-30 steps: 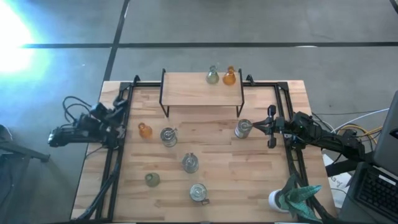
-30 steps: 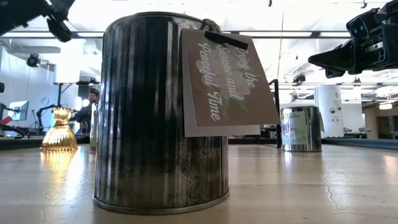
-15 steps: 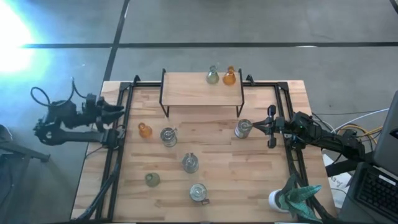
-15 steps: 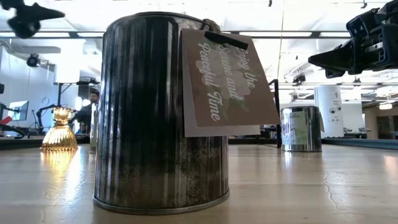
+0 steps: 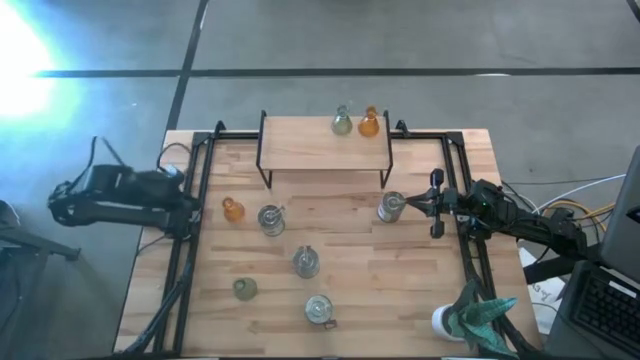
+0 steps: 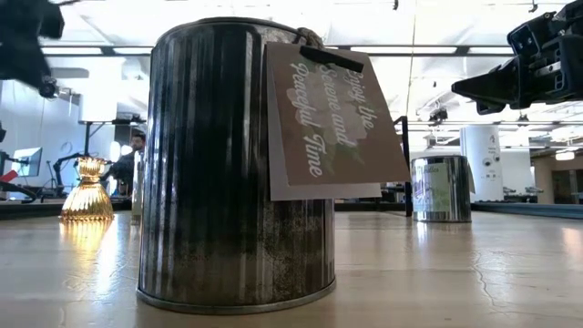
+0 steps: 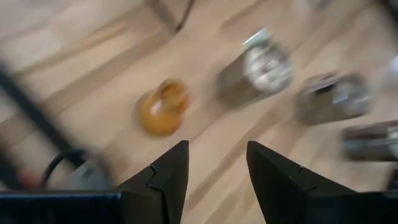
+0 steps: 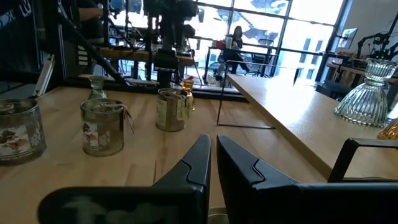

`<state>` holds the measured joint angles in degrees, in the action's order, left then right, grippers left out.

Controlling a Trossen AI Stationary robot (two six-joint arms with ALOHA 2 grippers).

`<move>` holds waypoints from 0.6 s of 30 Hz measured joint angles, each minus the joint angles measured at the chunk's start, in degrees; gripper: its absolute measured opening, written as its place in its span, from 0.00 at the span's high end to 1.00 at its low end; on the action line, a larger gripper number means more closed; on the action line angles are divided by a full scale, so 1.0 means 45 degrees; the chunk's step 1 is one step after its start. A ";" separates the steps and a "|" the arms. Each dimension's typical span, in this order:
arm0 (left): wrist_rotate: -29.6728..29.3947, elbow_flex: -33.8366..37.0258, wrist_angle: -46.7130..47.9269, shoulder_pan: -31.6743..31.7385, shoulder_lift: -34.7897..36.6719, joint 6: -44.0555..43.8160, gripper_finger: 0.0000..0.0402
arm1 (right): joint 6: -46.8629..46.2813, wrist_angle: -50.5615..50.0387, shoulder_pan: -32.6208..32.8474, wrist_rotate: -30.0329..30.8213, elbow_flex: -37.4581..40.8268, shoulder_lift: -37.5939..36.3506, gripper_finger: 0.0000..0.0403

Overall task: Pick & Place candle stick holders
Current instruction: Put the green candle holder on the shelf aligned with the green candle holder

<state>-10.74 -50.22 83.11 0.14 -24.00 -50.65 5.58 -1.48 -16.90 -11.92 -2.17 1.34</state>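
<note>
- The whole tabletop (image 5: 330,250) is seen from straight overhead.
- A silvery jar (image 6: 235,164) is viewed closely at tabletop level, facing the room.
- The amber holder (image 7: 163,107) is shared by the left wrist, overhead and low views.

Two upright glass candle stick holders (image 5: 305,262) on table, two on shelf.

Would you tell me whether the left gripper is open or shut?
Open: the left gripper's fingers stand apart, with bare table between them.

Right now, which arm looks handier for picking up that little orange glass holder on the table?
The left. Its gripper is open beside the amber holder; the right gripper sits shut across the table.
</note>
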 joint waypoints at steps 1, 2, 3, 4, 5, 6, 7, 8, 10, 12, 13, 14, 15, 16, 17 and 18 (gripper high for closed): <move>-0.0012 0.0006 0.0395 0.0000 -0.0208 -0.0079 0.59 | 0.0000 0.0000 0.0004 0.0000 0.0000 0.0000 0.94; -0.0010 0.0030 0.0666 0.0000 -0.0383 -0.0107 0.59 | 0.0000 0.0000 0.0004 0.0005 0.0000 -0.0005 0.94; -0.0001 0.0074 0.0790 0.0000 -0.0560 -0.0111 0.59 | 0.0000 0.0000 0.0004 0.0000 0.0000 -0.0001 0.94; -0.0002 0.0146 0.0811 0.0000 -0.0702 -0.0110 0.59 | 0.0000 0.0000 0.0004 0.0000 0.0000 0.0000 0.94; 0.0000 0.0214 0.0811 0.0000 -0.0802 -0.0112 0.59 | 0.0000 0.0000 0.0004 0.0001 0.0000 -0.0001 0.94; 0.0030 0.0271 0.0811 0.0000 -0.0875 -0.0104 0.59 | 0.0000 0.0000 0.0004 0.0000 0.0000 -0.0002 0.94; 0.0153 0.0326 0.0820 0.0000 -0.0924 -0.0094 0.59 | 0.0000 0.0000 0.0004 0.0000 0.0000 0.0000 0.94; 0.0252 0.0393 0.0859 -0.0005 -0.0936 -0.0069 0.59 | 0.0000 0.0000 0.0001 0.0000 0.0000 0.0000 0.94; 0.0406 0.0526 0.0879 0.0000 -0.0931 0.0124 0.59 | 0.0000 0.0000 0.0004 0.0005 0.0000 -0.0005 0.94; 0.0744 0.0689 0.0879 0.0000 -0.0852 0.0394 0.59 | 0.0000 0.0000 0.0004 0.0000 0.0000 -0.0005 0.94; 0.0959 0.0781 0.0849 0.0000 -0.0796 0.0573 0.59 | 0.0000 0.0000 0.0004 0.0000 0.0000 -0.0005 0.94; 0.1239 0.0893 0.0751 0.0000 -0.0725 0.0815 0.59 | 0.0000 0.0000 0.0004 0.0000 0.0000 -0.0005 0.94; 0.1558 0.1024 0.0580 0.0000 -0.0651 0.1181 0.59 | 0.0000 0.0000 0.0004 0.0003 0.0000 -0.0005 0.94; 0.1956 0.1160 0.0300 0.0000 -0.0574 0.1574 0.59 | 0.0000 0.0000 0.0004 0.0000 0.0000 -0.0005 0.94; 0.2388 0.1223 0.0108 -0.0005 -0.0493 0.2010 0.59 | 0.0000 0.0000 0.0004 0.0000 0.0000 -0.0005 0.94; 0.2697 0.1172 0.0132 -0.0005 -0.0496 0.2397 0.59 | 0.0000 0.0000 0.0004 0.0000 0.0000 -0.0005 0.94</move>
<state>1.39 -44.94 83.71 0.12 -26.23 -39.87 5.58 -1.48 -16.88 -11.92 -2.17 1.32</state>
